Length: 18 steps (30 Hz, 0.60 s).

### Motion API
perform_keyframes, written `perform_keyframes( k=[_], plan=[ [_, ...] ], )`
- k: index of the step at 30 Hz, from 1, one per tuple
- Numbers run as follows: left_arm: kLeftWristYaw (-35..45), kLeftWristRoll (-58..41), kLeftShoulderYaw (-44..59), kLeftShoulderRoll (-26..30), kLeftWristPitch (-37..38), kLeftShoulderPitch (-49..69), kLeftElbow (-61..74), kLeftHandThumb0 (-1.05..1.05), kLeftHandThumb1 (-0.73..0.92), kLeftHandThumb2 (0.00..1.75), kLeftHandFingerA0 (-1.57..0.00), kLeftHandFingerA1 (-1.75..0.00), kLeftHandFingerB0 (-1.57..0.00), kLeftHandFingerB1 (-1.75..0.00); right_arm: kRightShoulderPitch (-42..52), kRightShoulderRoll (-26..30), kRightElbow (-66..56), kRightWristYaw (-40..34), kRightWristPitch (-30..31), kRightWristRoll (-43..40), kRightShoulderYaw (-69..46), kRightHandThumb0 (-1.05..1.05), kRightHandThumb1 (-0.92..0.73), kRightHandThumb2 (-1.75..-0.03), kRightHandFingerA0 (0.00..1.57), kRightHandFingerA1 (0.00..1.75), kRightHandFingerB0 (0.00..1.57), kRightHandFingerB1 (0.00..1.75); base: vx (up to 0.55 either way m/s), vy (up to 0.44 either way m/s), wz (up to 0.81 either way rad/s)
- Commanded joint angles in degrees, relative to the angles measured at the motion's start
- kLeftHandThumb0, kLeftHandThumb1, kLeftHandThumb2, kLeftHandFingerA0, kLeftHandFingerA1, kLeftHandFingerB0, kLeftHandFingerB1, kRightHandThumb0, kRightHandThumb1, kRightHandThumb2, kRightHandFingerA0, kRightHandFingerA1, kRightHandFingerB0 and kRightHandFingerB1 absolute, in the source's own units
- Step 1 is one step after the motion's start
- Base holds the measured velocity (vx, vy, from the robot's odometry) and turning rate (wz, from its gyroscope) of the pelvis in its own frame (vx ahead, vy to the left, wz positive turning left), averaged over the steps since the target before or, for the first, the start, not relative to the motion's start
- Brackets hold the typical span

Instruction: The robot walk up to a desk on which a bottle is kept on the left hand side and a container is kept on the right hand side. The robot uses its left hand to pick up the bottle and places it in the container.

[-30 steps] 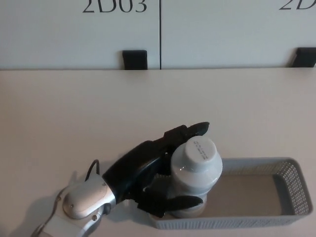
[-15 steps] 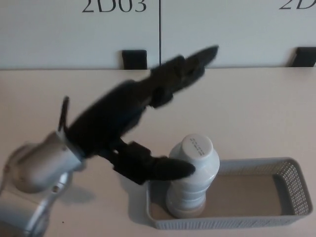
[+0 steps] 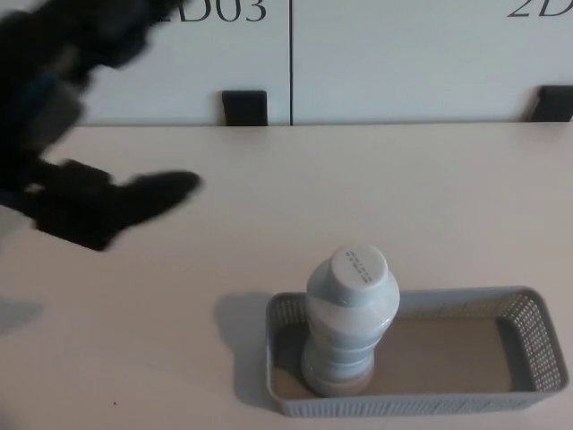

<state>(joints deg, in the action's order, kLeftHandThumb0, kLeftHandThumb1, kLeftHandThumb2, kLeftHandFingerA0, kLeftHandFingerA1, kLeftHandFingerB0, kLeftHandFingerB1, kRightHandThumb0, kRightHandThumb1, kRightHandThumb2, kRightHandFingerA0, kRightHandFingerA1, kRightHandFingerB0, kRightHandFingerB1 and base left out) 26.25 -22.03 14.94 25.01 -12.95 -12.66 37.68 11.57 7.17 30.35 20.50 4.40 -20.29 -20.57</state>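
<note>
Head view showed the white plastic bottle upright at the left end of the grey mesh container, while the black left hand, blurred, empty and spread, hung far up-left; any knock could topple it.

White plastic bottle, capped, ribbed lower body, upright at the left end of the container. Pale grey mesh-walled tray, long and shallow, lying flat near the front edge of the beige worktop, right of centre.
</note>
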Motion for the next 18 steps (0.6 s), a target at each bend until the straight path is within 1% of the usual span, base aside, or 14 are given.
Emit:
perform_keyframes(
  k=[1, 2, 3, 4, 5, 6, 7, 8, 9, 10, 11, 13, 14, 18],
  plan=[
    [6.0, -24.4, 48.0, 1.7, -2.2, 26.1, -10.9, -0.32, 0.27, 0.66, -0.02, -0.25, -0.02, -0.23, 1.3, 4.1, 0.7, 1.2, -1.2, 2.6, 0.8, -0.29, -0.48, -0.55, 0.53, 0.64, 0.32, 0.44, 0.0, 0.0, 0.0],
    [5.9, -23.3, 48.5, 0.2, -2.0, 28.7, -12.8, -0.32, 0.27, 0.66, -0.02, -0.25, -0.02, -0.23, 1.5, 4.2, 0.8, 1.4, -1.2, 2.6, 0.7, -0.29, -0.48, -0.55, 0.53, 0.64, 0.32, 0.44, 0.0, 0.0, 0.0],
    [5.1, -21.4, 48.8, -1.2, -1.9, 30.9, -15.0, -0.3, 0.26, 0.64, -0.03, -0.42, 0.0, -0.29, 1.6, 4.3, 0.9, 1.5, -1.3, 2.6, 0.7, -0.3, -0.49, -0.55, 0.53, 0.63, 0.32, 0.43, 0.0, 0.0, 0.0],
    [4.5, -20.3, 48.8, -1.8, -1.8, 31.9, -16.1, -0.3, 0.26, 0.64, -0.03, -0.42, 0.0, -0.29, 1.6, 4.4, 1.0, 1.5, -1.3, 2.7, 0.7, -0.3, -0.49, -0.55, 0.53, 0.63, 0.32, 0.43, 0.0, 0.0, 0.0],
    [2.4, -17.2, 48.1, -3.3, -0.8, 33.1, -19.8, -0.32, 0.33, 0.56, -0.13, -0.41, -0.09, -0.31, 1.1, 4.7, 1.1, 1.3, -1.2, 2.7, 0.6, -0.3, -0.49, -0.55, 0.51, 0.61, 0.33, 0.43, 0.0, 0.0, 0.0],
    [2.0, -16.6, 47.9, -3.6, -0.5, 33.3, -20.7, -0.32, 0.33, 0.56, -0.13, -0.41, -0.09, -0.31, 0.9, 4.7, 1.2, 1.3, -1.1, 2.7, 0.6, -0.3, -0.49, -0.55, 0.51, 0.61, 0.33, 0.43, 0.0, 0.0, 0.0],
    [-0.5, -12.2, 46.6, -4.4, 1.8, 34.3, -26.1, -0.22, 0.42, 0.53, -0.28, -0.48, -0.23, -0.29, 1.1, 4.6, 0.9, 1.3, -0.8, 2.5, 0.5, -0.29, -0.48, -0.54, 0.53, 0.6, 0.33, 0.42, 0.0, 0.0, 0.0],
    [-5.0, -5.0, 43.9, -5.3, 5.8, 35.8, -36.2, -0.25, 0.4, 0.52, -0.35, -0.57, -0.33, -0.31, 1.7, 4.5, 1.0, 1.4, -0.9, 2.3, 0.3, -0.29, -0.47, -0.54, 0.54, 0.62, 0.33, 0.43, 0.0, 0.0, 0.0],
    [-6.9, -2.3, 42.6, -5.4, 7.3, 36.3, -40.3, -0.25, 0.4, 0.52, -0.35, -0.57, -0.33, -0.31, 1.9, 4.5, 1.3, 1.5, -1.1, 2.3, 0.2, -0.29, -0.47, -0.54, 0.54, 0.62, 0.33, 0.43, 0.0, 0.0, 0.0],
    [-8.1, -0.5, 41.5, -5.4, 8.5, 36.7, -43.4, -0.26, 0.4, 0.56, -0.36, -0.61, -0.33, -0.35, 2.0, 4.6, 1.6, 1.7, -1.4, 2.3, 0.2, -0.29, -0.48, -0.54, 0.53, 0.62, 0.33, 0.43, 0.0, 0.0, 0.0],
    [-9.3, 2.1, 39.1, -4.9, 12.1, 37.1, -49.4, -0.12, 0.26, 0.81, -0.37, -0.66, -0.21, -0.54, 2.1, 4.7, 1.7, 1.8, -1.5, 2.3, 0.0, -0.29, -0.48, -0.54, 0.54, 0.61, 0.34, 0.42, 0.0, 0.0, 0.0],
    [-10.2, 4.5, 36.8, -4.1, 16.2, 37.4, -55.7, -0.12, 0.26, 0.81, -0.37, -0.66, -0.21, -0.54, 2.2, 4.8, 1.7, 1.7, -1.5, 2.2, -0.1, -0.29, -0.48, -0.54, 0.54, 0.61, 0.34, 0.42, 0.0, 0.0, 0.0],
    [-11.2, 6.0, 35.0, -3.9, 18.2, 37.7, -59.1, -0.23, 0.42, 0.52, -0.45, -0.59, -0.35, -0.33, 2.1, 4.9, 1.7, 1.5, -1.4, 2.2, -0.2, -0.3, -0.48, -0.54, 0.52, 0.61, 0.35, 0.44, 0.0, 0.0, 0.0],
    [-12.2, 7.6, 32.4, -3.9, 20.5, 38.1, -63.8, -0.18, 0.43, 0.53, -0.43, -0.6, -0.34, -0.34, 1.8, 4.7, 1.5, 1.0, -1.0, 2.1, -0.3, -0.3, -0.48, -0.54, 0.54, 0.61, 0.34, 0.43, 0.0, 0.0, 0.0]
  ],
)
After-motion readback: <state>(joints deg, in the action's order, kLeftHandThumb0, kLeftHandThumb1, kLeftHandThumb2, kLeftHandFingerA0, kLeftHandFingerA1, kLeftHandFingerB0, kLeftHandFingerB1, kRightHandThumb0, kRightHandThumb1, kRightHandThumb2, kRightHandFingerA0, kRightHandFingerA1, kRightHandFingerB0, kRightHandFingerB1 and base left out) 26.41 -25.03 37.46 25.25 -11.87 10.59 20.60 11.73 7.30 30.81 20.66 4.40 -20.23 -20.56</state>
